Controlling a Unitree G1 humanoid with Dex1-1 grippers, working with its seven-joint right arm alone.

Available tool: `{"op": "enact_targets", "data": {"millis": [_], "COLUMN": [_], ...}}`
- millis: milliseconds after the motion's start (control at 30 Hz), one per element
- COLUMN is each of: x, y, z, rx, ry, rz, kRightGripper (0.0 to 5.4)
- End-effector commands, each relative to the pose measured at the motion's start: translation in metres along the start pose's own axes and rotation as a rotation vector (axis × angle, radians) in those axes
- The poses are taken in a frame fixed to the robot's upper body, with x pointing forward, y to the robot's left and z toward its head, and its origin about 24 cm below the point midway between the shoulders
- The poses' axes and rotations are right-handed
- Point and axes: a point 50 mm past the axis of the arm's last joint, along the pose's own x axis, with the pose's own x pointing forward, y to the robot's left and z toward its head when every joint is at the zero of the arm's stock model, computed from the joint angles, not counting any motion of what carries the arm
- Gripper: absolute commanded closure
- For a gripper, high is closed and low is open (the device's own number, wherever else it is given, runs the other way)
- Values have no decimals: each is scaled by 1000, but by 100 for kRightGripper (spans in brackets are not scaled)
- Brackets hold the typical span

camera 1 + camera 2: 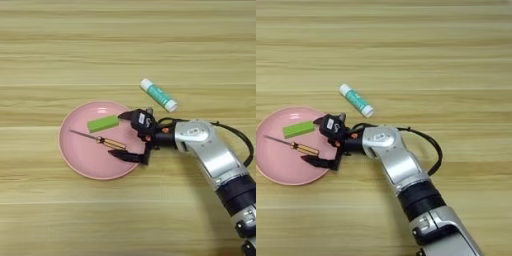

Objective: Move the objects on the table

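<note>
Surface: light-brown wooden bench (125,40) with plank grain running side to side.
Plate: round pink plate (80,160), left of centre, flat on the bench.
Screwdriver: thin screwdriver (100,140), amber handle and metal shaft, lying on the plate, shaft tip pointing left, handle end toward the pincer.
Green block: small green block (103,123) lying on the plate, just above the screwdriver, apart from it.
Glue stick: white glue stick (158,95) with teal label, lying on the bare bench up and right of the plate, clear of its rim.
Arm: silver forearm (212,155) entering from the lower right.
Pincer: right pincer (122,136) over the plate's right edge, its two black fingers spread wide apart, one above and one below the screwdriver's handle end, gripping nothing.
</note>
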Motion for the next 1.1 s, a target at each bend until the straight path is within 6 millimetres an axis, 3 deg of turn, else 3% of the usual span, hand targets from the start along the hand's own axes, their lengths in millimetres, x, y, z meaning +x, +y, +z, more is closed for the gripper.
{"op": "enact_targets", "data": {"millis": [33, 700, 1100], "x": [-5, -10, -21], "y": [-21, -29, -57], "z": [32, 52, 81], "rx": [-107, -84, 16], "ry": [-90, -246, -451], "rz": [-70, -126, -319], "kRightGripper": [3, 3, 3]}}
